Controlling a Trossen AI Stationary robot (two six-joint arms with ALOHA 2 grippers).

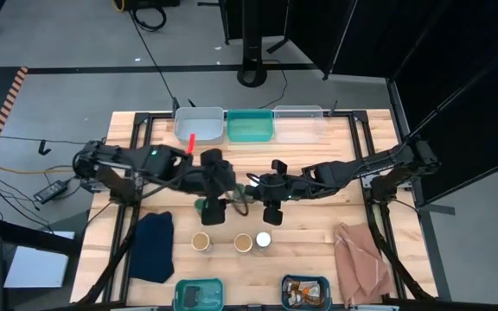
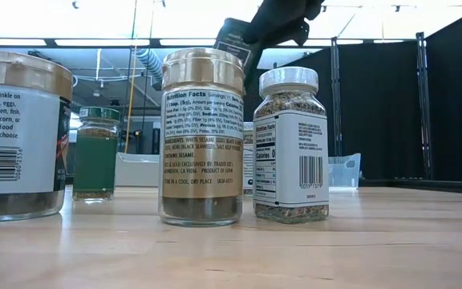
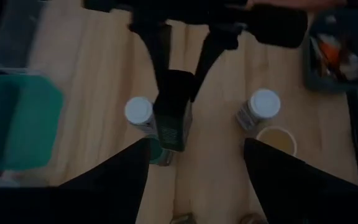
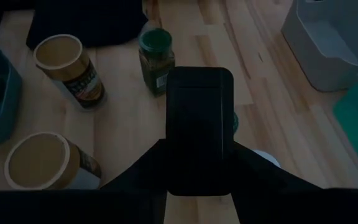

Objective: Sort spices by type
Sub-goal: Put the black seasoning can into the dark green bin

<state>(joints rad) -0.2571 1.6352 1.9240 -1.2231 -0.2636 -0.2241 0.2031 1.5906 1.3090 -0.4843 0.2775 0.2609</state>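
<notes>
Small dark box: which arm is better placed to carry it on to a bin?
Right. The right gripper is shut on the small dark box and holds it above the wooden table. The left gripper is open and holds nothing.

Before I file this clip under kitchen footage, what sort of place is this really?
Most likely a robotics lab or workshop rather than a kitchen: a wooden table on a dark metal frame, cables trailing over a grey concrete floor, black curtain panels and strip ceiling lights behind the spice jars.
</notes>
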